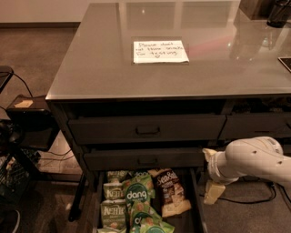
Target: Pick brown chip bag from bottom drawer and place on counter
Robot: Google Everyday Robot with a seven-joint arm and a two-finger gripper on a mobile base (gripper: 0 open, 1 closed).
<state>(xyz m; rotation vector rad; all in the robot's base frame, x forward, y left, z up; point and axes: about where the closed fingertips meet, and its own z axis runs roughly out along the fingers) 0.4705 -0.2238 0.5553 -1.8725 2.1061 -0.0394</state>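
Note:
The brown chip bag [170, 190] lies in the open bottom drawer [197, 214], at its right side, with white script lettering and a tan lower edge. Green "dang" [136, 195] and "Kettle" [112, 213] bags lie to its left. My gripper [211, 174] hangs just right of the drawer, beside the brown bag and not touching it. Its cream fingers [213, 193] stand apart, open and empty. The counter [91, 68] is the glossy grey top above, with a white handwritten note [160, 51].
Two shut handled drawers [146, 129] sit above the open one. A black cart with cables [22, 136] stands at the left. Dark objects [277, 11] stand on the counter's far right corner. A cable [254, 198] lies on the floor under my arm.

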